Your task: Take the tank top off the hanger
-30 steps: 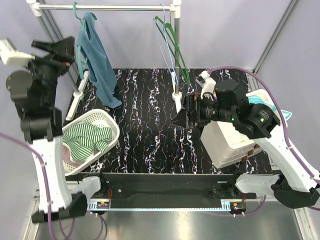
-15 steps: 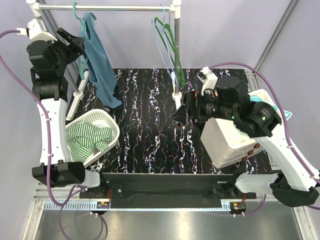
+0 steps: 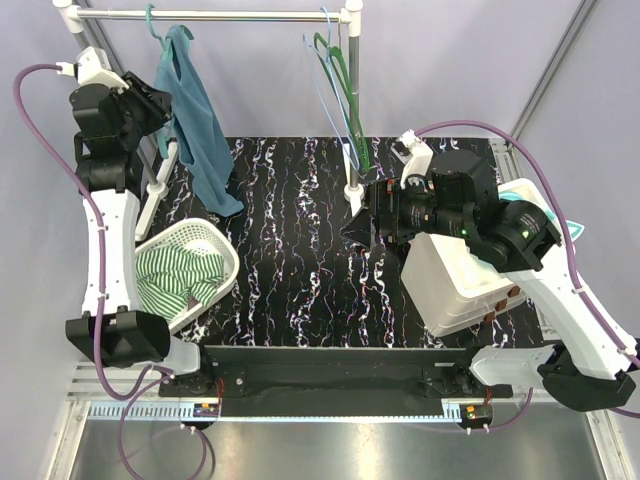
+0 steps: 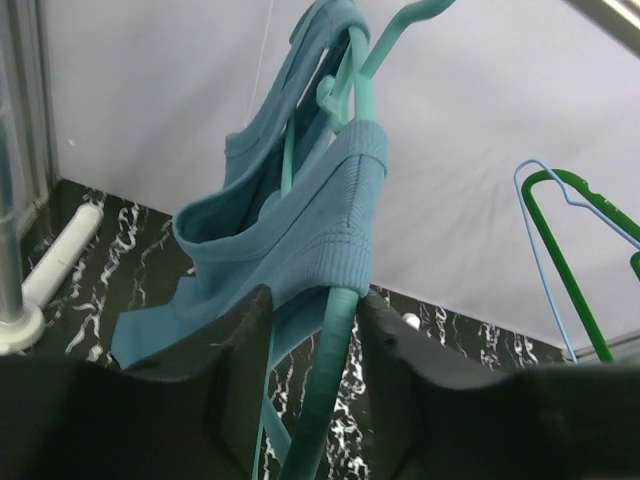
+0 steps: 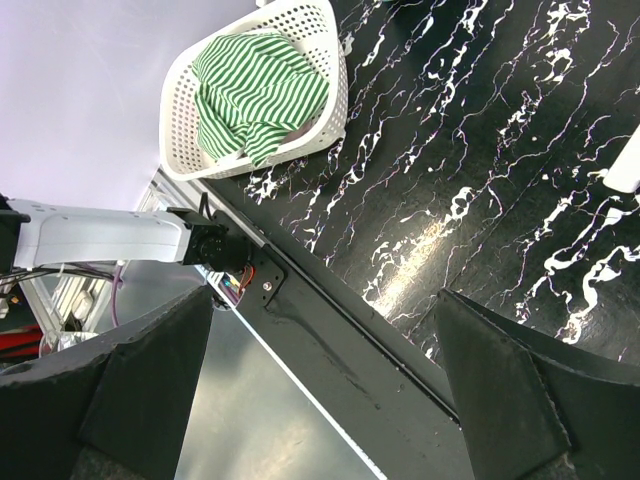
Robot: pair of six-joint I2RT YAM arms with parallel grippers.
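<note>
A blue tank top (image 3: 195, 120) hangs on a teal hanger (image 3: 152, 25) at the left end of the rail. In the left wrist view the tank top's (image 4: 290, 230) strap is looped over the hanger's arm (image 4: 340, 330). My left gripper (image 3: 158, 100) is raised to the garment's left side. Its jaws (image 4: 315, 300) straddle the hanger arm and the strap's lower edge, narrowed but with a gap still showing beside the arm. My right gripper (image 3: 360, 232) hovers wide open over the middle of the table, holding nothing (image 5: 325, 330).
The rail (image 3: 220, 15) also carries empty green and blue hangers (image 3: 340, 90) near its right post. A white basket (image 3: 185, 270) with a green striped garment sits front left. A white box (image 3: 455, 285) stands on the right under my right arm.
My left arm has swung down and right to the hanger, and its jaws have narrowed around the hanger arm. The right arm has barely shifted.
</note>
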